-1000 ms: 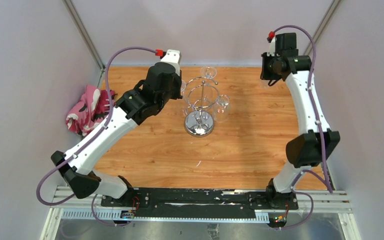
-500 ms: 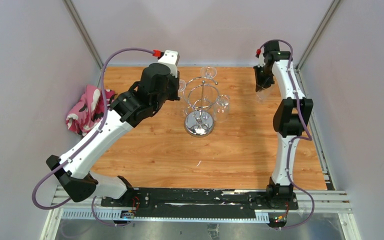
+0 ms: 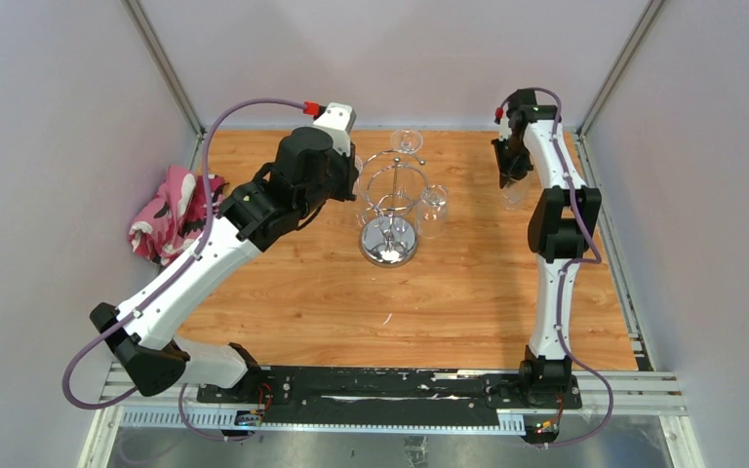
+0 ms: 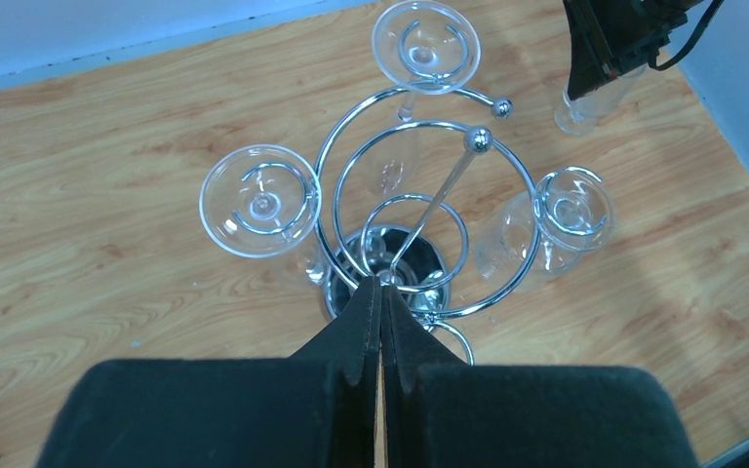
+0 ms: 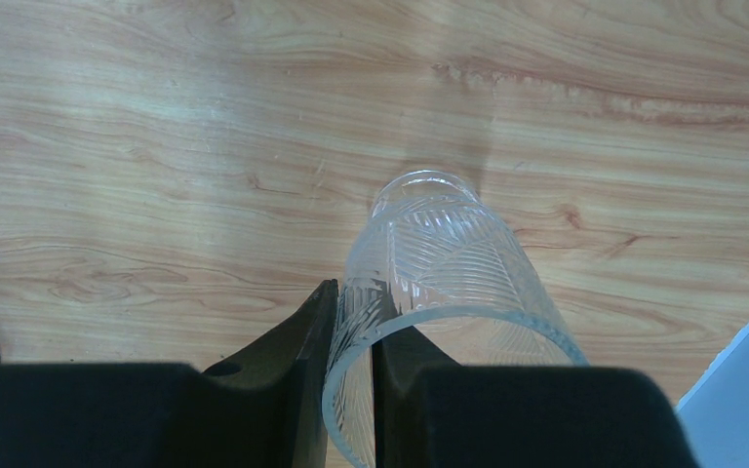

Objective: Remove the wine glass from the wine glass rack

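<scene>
Top external, wooden table (image 3: 449, 292), pale walls (image 3: 400, 58)

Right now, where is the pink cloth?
In the top view, the pink cloth lies at the left edge of the table, well left of the wine glass rack.
</scene>
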Controlling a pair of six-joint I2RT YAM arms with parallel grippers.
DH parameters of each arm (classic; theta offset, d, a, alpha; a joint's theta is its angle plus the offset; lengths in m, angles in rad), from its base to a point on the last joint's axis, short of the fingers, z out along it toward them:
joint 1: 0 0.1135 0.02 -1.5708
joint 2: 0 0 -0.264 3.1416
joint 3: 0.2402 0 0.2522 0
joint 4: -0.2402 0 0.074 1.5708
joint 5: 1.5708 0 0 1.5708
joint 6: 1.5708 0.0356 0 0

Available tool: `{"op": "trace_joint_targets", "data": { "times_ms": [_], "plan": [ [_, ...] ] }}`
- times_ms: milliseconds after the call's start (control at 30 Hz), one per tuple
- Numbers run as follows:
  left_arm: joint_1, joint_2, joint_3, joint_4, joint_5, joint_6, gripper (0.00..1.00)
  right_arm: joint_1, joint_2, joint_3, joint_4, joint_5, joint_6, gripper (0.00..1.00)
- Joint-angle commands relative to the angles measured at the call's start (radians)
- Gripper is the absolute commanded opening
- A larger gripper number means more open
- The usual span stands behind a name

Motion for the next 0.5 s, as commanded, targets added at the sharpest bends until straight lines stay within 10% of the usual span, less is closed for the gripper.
{"op": "trace_joint_targets", "data": {
  "times_ms": [0, 467],
  "plan": [
    [-0.006, -0.030, -0.014, 0.032, 0.011, -0.006, 0.00, -0.008, -0.012, -0.009, -0.005, 0.025, -0.007, 0.07],
    [-0.006, -0.024, -0.022, 0.041, 0.027, -0.006, 0.00, -0.008, -0.092, -0.118, 0.004, 0.038, 0.026, 0.45]
  ]
}}
